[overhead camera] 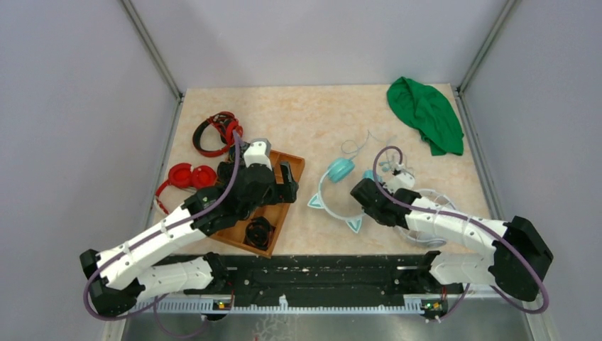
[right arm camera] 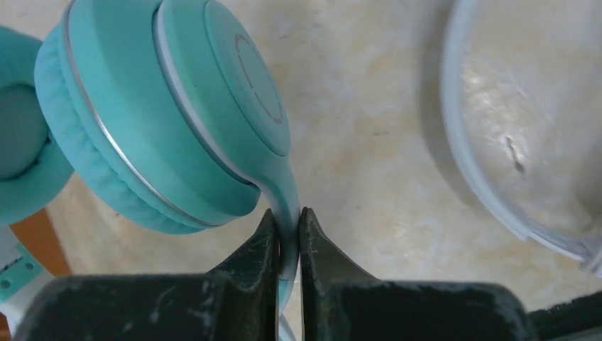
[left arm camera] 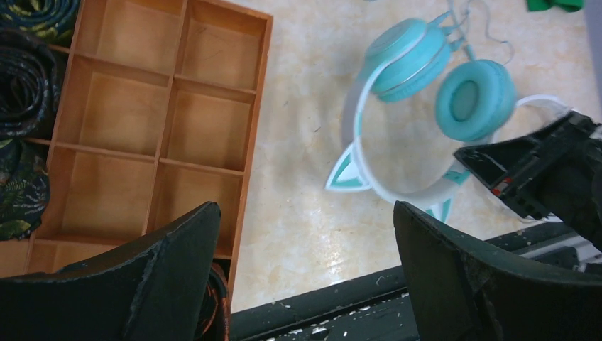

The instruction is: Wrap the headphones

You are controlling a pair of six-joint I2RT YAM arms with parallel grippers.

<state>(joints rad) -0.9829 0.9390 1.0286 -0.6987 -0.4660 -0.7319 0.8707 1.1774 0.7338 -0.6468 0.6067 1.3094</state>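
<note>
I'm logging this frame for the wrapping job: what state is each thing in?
headphones: cable loose, unwrapped
right end effector: shut on headphones
left end effector: open, holding nothing
tray: several compartments empty
green cloth: crumpled

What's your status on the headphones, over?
Right gripper shut on the headphones at the earcup stem. Left gripper open, empty, over the wooden tray. Cable lies loose beyond the earcups; white headphones close beside.
</note>
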